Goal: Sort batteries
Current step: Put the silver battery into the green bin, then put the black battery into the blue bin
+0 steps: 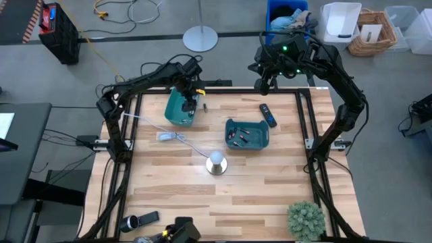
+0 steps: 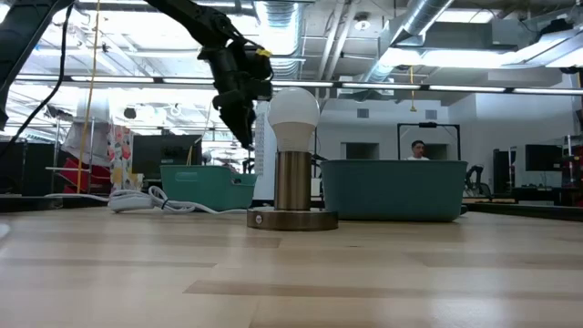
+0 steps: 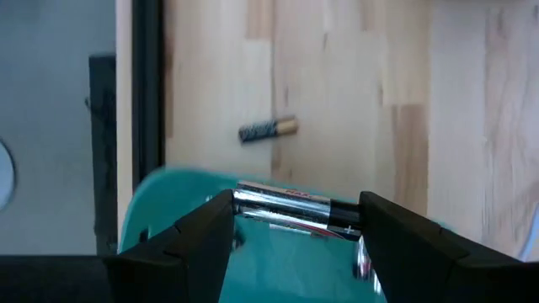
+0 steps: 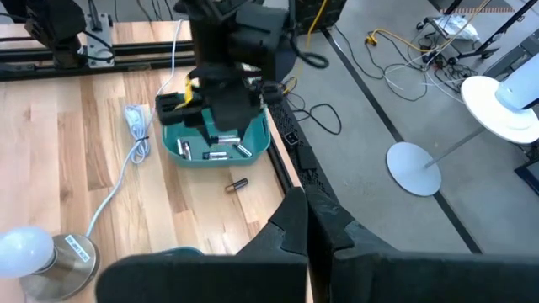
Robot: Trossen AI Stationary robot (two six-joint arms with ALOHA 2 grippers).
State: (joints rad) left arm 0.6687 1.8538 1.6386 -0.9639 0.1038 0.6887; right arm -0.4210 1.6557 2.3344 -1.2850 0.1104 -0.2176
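My left gripper [image 1: 192,102] hangs over the left teal bin [image 1: 175,113], fingers pointing down, shut on a silvery battery [image 3: 286,202]. Several batteries [image 4: 210,153] lie in that bin. One loose battery [image 1: 204,106] lies on its side on the wood just right of this bin, also seen in the left wrist view [image 3: 268,129]. The right teal bin [image 1: 262,142] holds several more batteries [image 1: 241,138]. My right gripper [image 4: 307,215] is shut on nothing and waits high above the table's far right edge. My left gripper holds the silvery battery between its two fingertips [image 3: 210,220], and the battery's length spans the gap from one finger to the other. The fingers come from above. The battery sits level, lifted over the inside of the teal bin, near its right rim.
A black remote [image 1: 268,115] lies right of the loose battery. A bulb lamp on a metal base [image 1: 216,162] stands mid-table, and a white cable [image 1: 172,137] runs beside the left bin. A potted plant [image 1: 306,219] and a black cylinder [image 1: 138,221] sit at the near edge. A person [image 2: 419,148] is far behind.
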